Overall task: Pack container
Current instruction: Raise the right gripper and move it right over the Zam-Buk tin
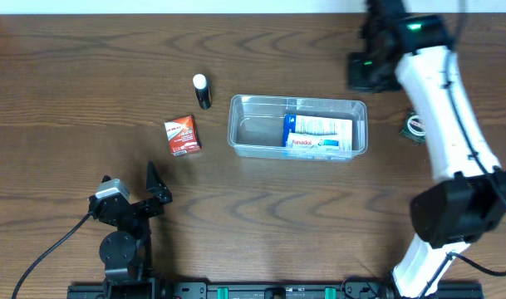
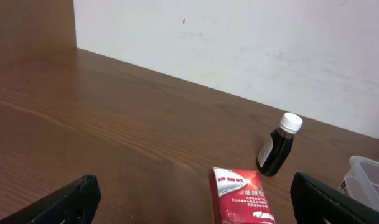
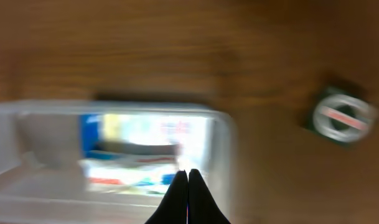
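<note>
The clear plastic container (image 1: 254, 133) lies mid-table with a blue-and-white box (image 1: 319, 135) in its right half. Left of it are a red box (image 1: 183, 134) and a dark bottle with a white cap (image 1: 203, 91). My left gripper (image 1: 130, 184) is open near the front edge. In its wrist view the red box (image 2: 242, 196) lies ahead between the wide fingers (image 2: 80, 196), with the bottle (image 2: 277, 148) behind. My right gripper (image 1: 362, 73) hovers past the container's far right corner. It is shut (image 3: 188, 175) and holds nothing, over the blurred container (image 3: 225, 146).
A small dark box with a white ring on top lies right of the container, also in the right wrist view. A white wall (image 2: 239, 43) borders the table's far edge. The right arm (image 1: 444, 124) spans the table's right side.
</note>
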Action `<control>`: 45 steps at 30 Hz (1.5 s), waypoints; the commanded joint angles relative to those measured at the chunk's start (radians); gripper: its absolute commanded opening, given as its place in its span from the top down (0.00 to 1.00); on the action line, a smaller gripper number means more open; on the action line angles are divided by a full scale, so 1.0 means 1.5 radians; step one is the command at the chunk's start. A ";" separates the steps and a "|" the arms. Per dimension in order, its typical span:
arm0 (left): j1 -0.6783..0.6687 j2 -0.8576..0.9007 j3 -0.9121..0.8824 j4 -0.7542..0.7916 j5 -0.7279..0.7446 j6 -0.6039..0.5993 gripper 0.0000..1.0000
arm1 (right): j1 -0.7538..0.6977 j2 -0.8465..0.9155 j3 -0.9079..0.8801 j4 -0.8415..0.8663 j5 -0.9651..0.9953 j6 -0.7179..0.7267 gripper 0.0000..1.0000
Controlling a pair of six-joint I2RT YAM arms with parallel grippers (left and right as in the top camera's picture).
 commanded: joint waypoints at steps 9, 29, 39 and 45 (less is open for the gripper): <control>0.002 -0.004 -0.015 -0.023 -0.018 0.004 0.02 | -0.224 0.000 -0.146 0.067 0.040 -0.028 0.53; 0.002 -0.004 -0.015 -0.023 -0.018 0.004 0.02 | -0.267 0.014 -0.381 0.350 0.043 0.010 0.32; 0.002 -0.004 -0.015 -0.023 -0.018 0.004 0.02 | -0.271 0.021 -0.381 0.382 0.003 -0.023 0.32; 0.002 -0.004 -0.015 -0.023 -0.018 0.004 0.02 | -0.274 0.021 -0.381 0.392 0.005 -0.010 0.32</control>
